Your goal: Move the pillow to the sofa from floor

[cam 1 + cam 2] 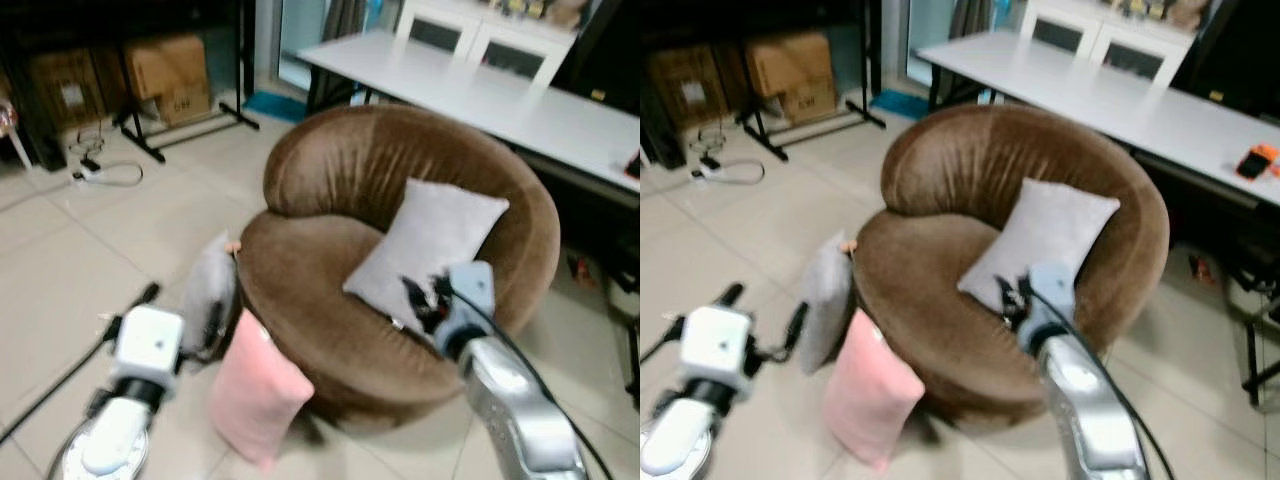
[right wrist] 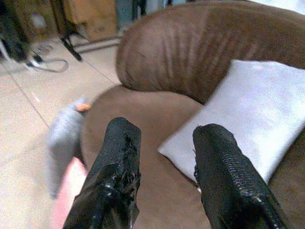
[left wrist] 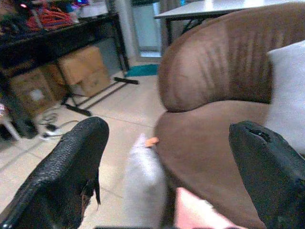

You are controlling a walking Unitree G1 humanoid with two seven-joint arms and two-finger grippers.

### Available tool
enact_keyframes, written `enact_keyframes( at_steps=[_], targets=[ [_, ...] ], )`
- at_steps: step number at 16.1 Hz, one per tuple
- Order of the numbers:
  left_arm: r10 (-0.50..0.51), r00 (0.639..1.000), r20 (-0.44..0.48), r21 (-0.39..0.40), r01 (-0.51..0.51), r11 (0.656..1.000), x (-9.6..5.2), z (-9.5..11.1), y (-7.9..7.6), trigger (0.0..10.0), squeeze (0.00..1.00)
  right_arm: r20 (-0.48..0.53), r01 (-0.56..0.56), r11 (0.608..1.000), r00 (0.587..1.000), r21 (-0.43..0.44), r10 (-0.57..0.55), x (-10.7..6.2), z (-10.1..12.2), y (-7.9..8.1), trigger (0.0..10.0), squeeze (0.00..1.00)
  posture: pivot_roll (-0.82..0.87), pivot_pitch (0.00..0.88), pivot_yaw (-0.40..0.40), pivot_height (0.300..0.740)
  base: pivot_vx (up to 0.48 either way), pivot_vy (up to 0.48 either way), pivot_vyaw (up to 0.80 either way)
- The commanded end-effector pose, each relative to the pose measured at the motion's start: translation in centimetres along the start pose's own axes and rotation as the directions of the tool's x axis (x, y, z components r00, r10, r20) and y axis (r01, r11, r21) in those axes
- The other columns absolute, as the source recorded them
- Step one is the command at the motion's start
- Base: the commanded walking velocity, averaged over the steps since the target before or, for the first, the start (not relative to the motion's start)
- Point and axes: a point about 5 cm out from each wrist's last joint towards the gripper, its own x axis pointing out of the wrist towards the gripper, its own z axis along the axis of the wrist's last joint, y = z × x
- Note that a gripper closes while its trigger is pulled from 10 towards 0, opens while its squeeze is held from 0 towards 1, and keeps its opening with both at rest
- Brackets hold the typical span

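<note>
Left eye view looks down on a round brown sofa (image 1: 330, 250) standing on a pale tiled floor (image 1: 70, 260), and everything else is placed from that sofa. A grey pillow on the seat (image 1: 430, 245) leans against the sofa's curved back. Two more pillows stand on the floor propped against the sofa's front edge: a pink pillow (image 1: 258, 392) touching the base, and just beside it a grey floor pillow (image 1: 208, 298) that also touches the sofa's rim. The left gripper (image 1: 180, 318) hangs near the sofa's front, right by the grey floor pillow, with the pink pillow just to its inner side; its fingers stand wide apart with nothing between them, and in the left wrist view both floor pillows lie low between the spread fingers (image 3: 62, 171), not touched. The right gripper (image 2: 164, 157) hovers over the sofa's seat, close to the lower corner of the grey pillow on the seat; its fingers are parted by a narrow gap and hold nothing. From the right gripper the pink pillow lies well apart, down past the sofa's front edge. Behind the sofa stands a long white table (image 1: 480, 90), and off to the sofa's far left are cardboard boxes (image 1: 165, 70) under a dark rack, with a cable (image 1: 105, 172) coiled on the floor
</note>
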Motion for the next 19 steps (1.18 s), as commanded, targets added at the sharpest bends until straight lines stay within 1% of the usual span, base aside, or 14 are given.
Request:
enact_keyframes(
  at_steps=[1, 2, 3, 4, 5, 6, 7, 10, 12, 16, 18, 19],
  targets=[
    [-0.041, 0.999, 0.022, -0.004, 0.041, 0.999, 0.3, 0.4, -0.4, 10.0, 0.0, -0.009, 0.046, 0.999, 0.999, 0.013, -0.046, -0.5, -0.4, -0.8, 10.0, 0.0, 0.07, 0.0, -0.053, 0.74, 0.0, 0.311, 0.0],
    [-0.049, 0.998, 0.026, 0.002, 0.049, 0.999, 0.5, 0.4, -0.2, 10.0, 0.0, -0.005, 0.05, 0.999, 0.999, 0.017, -0.05, -0.6, -0.5, -0.5, 10.0, 0.0, 0.07, 0.0, -0.04, 0.74, 0.0, 0.311, 0.0],
    [-0.046, 0.997, 0.056, 0.004, 0.046, 0.999, 0.7, 0.8, 0.1, 10.0, 0.0, -0.004, 0.056, 0.998, 0.998, 0.021, -0.056, -0.9, -0.7, -0.4, 10.0, 0.0, 0.06, 0.0, -0.02, 0.74, 0.0, 0.0, 0.0],
    [-0.044, 0.997, 0.064, -0.004, 0.045, 0.999, 1.0, 0.9, 0.2, 10.0, 0.0, -0.003, 0.069, 0.997, 0.998, 0.027, -0.068, -1.3, -0.9, -0.5, 10.0, 0.0, 0.05, 0.0, 0.005, 0.74, 0.0, 0.0, 0.0],
    [-0.047, 0.997, 0.065, -0.004, 0.048, 0.999, 1.2, 0.9, 0.2, 10.0, 0.0, 0.0, 0.084, 0.996, 0.996, 0.025, -0.084, -1.6, -1.1, -0.7, 10.0, 0.0, 0.05, 0.0, 0.009, 0.74, 0.0, 0.0, 0.0],
    [-0.059, 0.996, 0.064, -0.004, 0.059, 0.998, 1.4, 1.0, 0.1, 10.0, 0.0, 0.008, 0.094, 0.996, 0.996, -0.001, -0.094, -1.6, -1.0, -0.9, 10.0, 0.0, 0.05, 0.0, 0.009, 0.74, 0.0, 0.0, 0.0],
    [-0.064, 0.995, 0.071, -0.014, 0.066, 0.998, 1.5, 1.1, 0.0, 10.0, 0.0, 0.021, 0.086, 0.996, 0.996, 0.008, -0.086, -1.5, -0.7, -0.8, 10.0, 0.0, 0.05, 0.0, 0.006, 0.74, 0.0, 0.0, 0.46],
    [-0.055, 0.995, 0.08, -0.035, 0.058, 0.998, 1.6, 1.2, 0.0, 10.0, 0.0, 0.017, 0.069, 0.998, 0.997, 0.014, -0.069, -1.3, -0.6, -0.5, 10.0, 0.0, 0.06, 0.0, -0.013, 0.74, 0.081, 0.0, 0.8],
    [-0.036, 0.996, 0.076, -0.038, 0.039, 0.998, 1.1, 1.2, 0.3, 10.0, 0.0, 0.007, 0.054, 0.999, 0.998, 0.006, -0.054, -0.8, -0.7, -0.1, 10.0, 0.0, 0.07, 0.0, -0.03, 0.74, 0.276, 0.0, 0.8],
    [-0.019, 0.997, 0.069, -0.037, 0.022, 0.999, 1.0, 1.1, 0.6, 10.0, 0.0, -0.002, 0.09, 0.996, 0.996, 0.005, -0.09, -0.4, -0.7, -0.5, 10.0, 0.0, 0.08, 0.001, -0.043, 0.74, 0.281, 0.0, 0.0],
    [-0.012, 0.998, 0.067, -0.037, 0.015, 0.999, 0.9, 1.0, 0.7, 10.0, 0.0, 0.002, 0.073, 0.997, 0.997, -0.006, -0.073, -0.4, -0.6, -0.4, 10.0, 0.0, 0.08, 0.002, -0.045, 0.74, 0.281, 0.0, 0.0],
    [-0.01, 0.998, 0.067, -0.037, 0.012, 0.999, 0.9, 1.1, 0.8, 10.0, 0.0, 0.007, 0.044, 0.999, 0.999, -0.024, -0.044, -0.4, -0.5, -0.1, 10.0, 0.0, 0.08, 0.002, -0.047, 0.74, 0.285, 0.0, 0.0]
  ],
)
